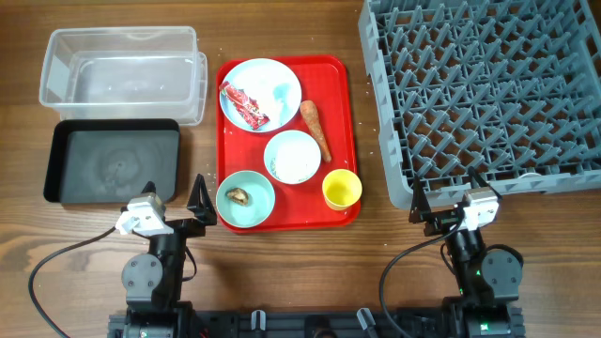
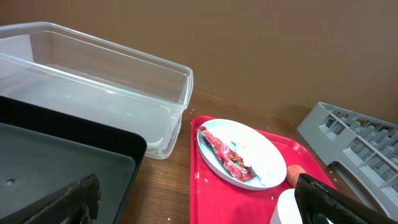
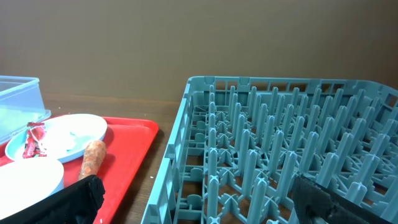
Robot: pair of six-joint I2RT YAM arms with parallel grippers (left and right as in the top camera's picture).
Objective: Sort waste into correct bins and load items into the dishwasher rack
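On the red tray [image 1: 333, 94] a pale blue plate [image 1: 263, 75] carries a red wrapper [image 1: 246, 106] and a whitish tissue [image 1: 282, 94]. An orange carrot [image 1: 315, 130] lies beside it. The pale blue bowl [image 1: 269, 150] looks nearly empty. A brown scrap [image 1: 238, 195] sits in the pale green bowl [image 1: 259, 205], next to a yellow cup [image 1: 342, 189]. The clear tub [image 1: 122, 70] and black tray [image 1: 113, 160] lie left, the grey rack [image 1: 488, 89] right. My left gripper [image 1: 176, 199] and right gripper [image 1: 446, 202] hover open and empty at the near edge.
The left wrist view shows the black tray [image 2: 56, 162], the clear tub [image 2: 93, 93], the plate [image 2: 267, 152] and the wrapper [image 2: 227, 158]. The right wrist view looks into the rack's pegs [image 3: 280, 137], with the carrot [image 3: 93, 158] at left. Cables trail behind both arms.
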